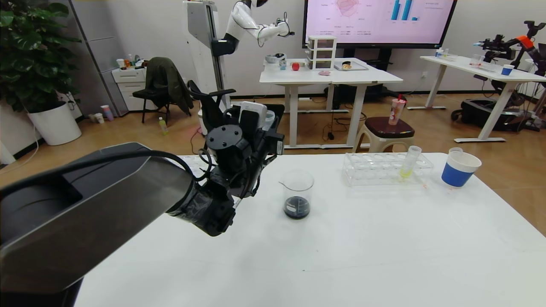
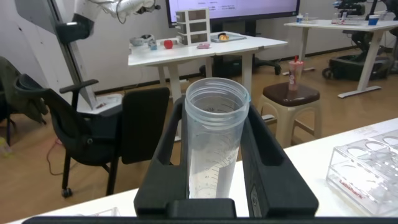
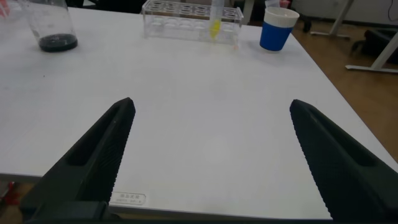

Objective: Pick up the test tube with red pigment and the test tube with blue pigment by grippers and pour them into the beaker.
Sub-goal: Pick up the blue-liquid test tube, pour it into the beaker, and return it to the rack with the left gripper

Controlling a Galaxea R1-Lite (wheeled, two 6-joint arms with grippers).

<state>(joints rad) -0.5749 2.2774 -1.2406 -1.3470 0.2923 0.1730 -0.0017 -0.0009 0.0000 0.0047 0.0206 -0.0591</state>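
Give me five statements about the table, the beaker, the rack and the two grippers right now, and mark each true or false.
1. The beaker holds dark liquid at the bottom. True.
2. The left gripper is open and holds nothing. False: it is shut on a clear, empty-looking test tube.
3. The tube rack is full of tubes. False: only one tube with yellow-green liquid stands in it.
4. The right gripper hangs open above the bare white table. True.
5. The blue-and-white paper cup stands between the beaker and the rack. False: it stands past the rack, on the robot's right.
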